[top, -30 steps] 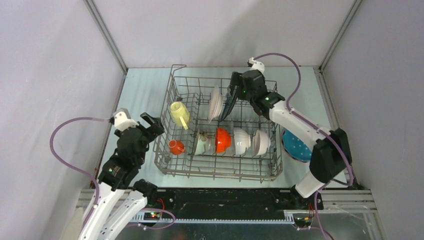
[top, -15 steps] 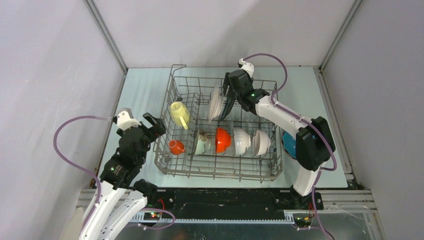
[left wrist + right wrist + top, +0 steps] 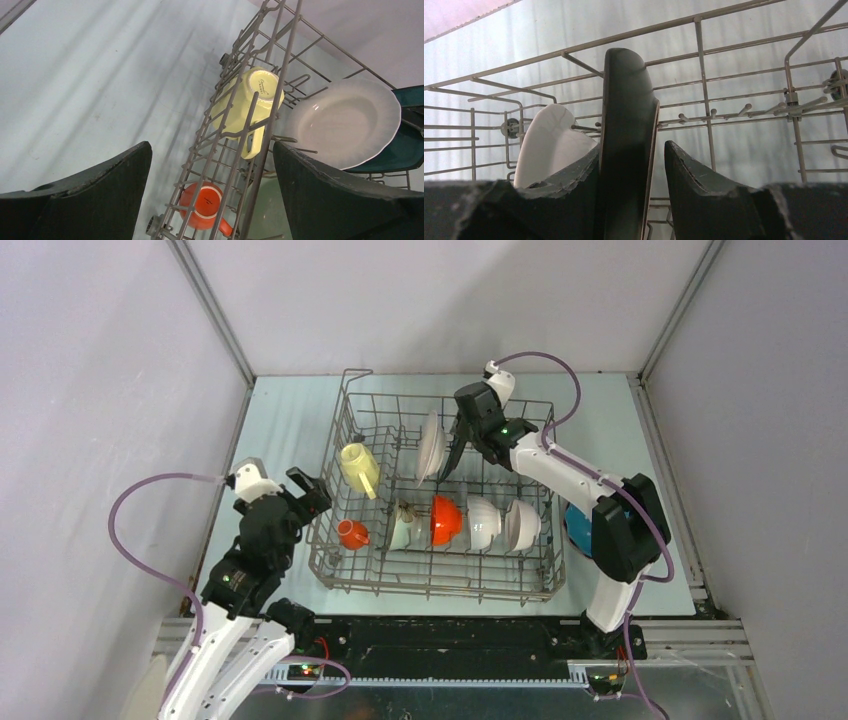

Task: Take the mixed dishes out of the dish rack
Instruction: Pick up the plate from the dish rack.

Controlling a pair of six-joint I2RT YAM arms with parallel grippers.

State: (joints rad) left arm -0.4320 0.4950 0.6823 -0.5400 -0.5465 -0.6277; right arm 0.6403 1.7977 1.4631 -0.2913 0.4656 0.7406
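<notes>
right jaws straddle the dark plate point(image 3: 626, 125), not yet clamped; left jaws wide apart.

Upright dark plate point(image 3: 625, 100) inside hand point(image 3: 630, 152)

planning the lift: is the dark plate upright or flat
Upright: dark plate stands on edge in the dish rack, inside the right pincer.

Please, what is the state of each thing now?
left tool: open, empty.
right tool: open, astride the dark plate.
dark plate: upright in the dish rack.
white plate: upright in the rack.
yellow cup: tilted, inside the rack.
orange mug: inside the rack.
blue plate: on the table, outside the rack.
</notes>
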